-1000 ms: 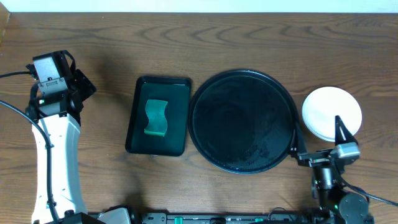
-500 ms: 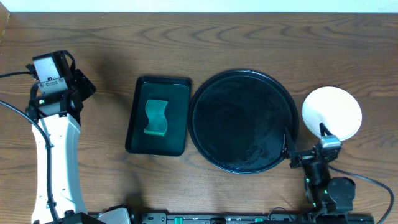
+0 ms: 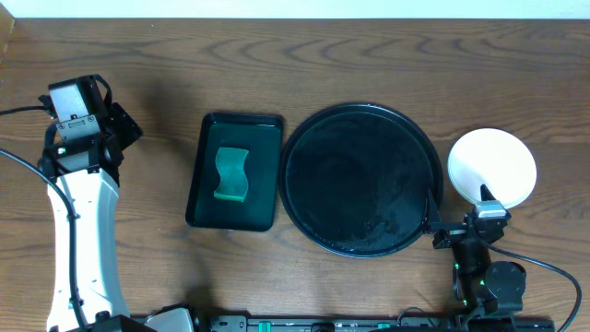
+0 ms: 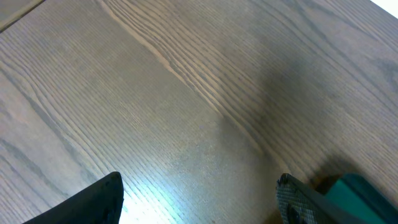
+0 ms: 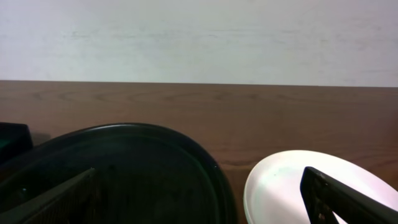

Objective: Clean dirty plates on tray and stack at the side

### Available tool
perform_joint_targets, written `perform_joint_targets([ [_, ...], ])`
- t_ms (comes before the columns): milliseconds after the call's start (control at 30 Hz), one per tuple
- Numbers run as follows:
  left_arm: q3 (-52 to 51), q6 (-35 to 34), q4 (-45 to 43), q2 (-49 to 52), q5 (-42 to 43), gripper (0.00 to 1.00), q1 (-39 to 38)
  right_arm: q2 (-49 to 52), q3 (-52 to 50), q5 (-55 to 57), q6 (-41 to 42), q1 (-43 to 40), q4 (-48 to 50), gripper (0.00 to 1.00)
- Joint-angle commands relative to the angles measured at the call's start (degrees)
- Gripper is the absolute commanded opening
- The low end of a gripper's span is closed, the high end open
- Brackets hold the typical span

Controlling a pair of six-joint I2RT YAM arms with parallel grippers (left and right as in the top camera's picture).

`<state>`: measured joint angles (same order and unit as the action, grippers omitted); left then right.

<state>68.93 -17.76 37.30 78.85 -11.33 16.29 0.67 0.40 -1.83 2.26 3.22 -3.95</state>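
- The tray (image 3: 359, 180) lies in the middle of the frame.
- The white plate sits on the counter (image 3: 277, 65) at right.
- The rectangular tray (image 3: 205, 198) holds a green sponge (image 3: 231, 174).
- The left gripper (image 4: 199, 202) and the right gripper (image 5: 199, 199) are both released, grasping nothing.

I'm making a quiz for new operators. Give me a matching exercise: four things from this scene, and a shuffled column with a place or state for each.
1 round black tray
2 white plate
3 green sponge
4 left tool

A in the rectangular tray
B open over bare wood
C empty, mid-table
D on the wood, right of the round tray

Pairs: 1-C, 2-D, 3-A, 4-B
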Motion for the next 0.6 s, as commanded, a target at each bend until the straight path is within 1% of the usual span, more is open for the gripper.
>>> perform_joint_targets([
  [0, 0.7, -0.1, 0.1, -0.4, -0.7, 0.79, 0.2, -0.4, -0.1, 1.1, -1.1, -0.3, -0.3, 0.99],
  [167, 0.7, -0.1, 0.1, -0.4, -0.7, 0.79, 0.2, -0.4, -0.1, 1.1, -2.6, -0.5, -0.3, 0.99],
  [333, 0.7, -0.1, 0.1, -0.4, -0.7, 0.79, 0.2, -0.4, -0.1, 0.9, -2.3, -2.5, -0.3, 0.99],
  [567, 0.7, -0.1, 0.1, -0.4, -0.7, 0.79, 0.2, -0.4, -0.1, 0.9, -1.8, -2.7, -0.3, 0.99],
])
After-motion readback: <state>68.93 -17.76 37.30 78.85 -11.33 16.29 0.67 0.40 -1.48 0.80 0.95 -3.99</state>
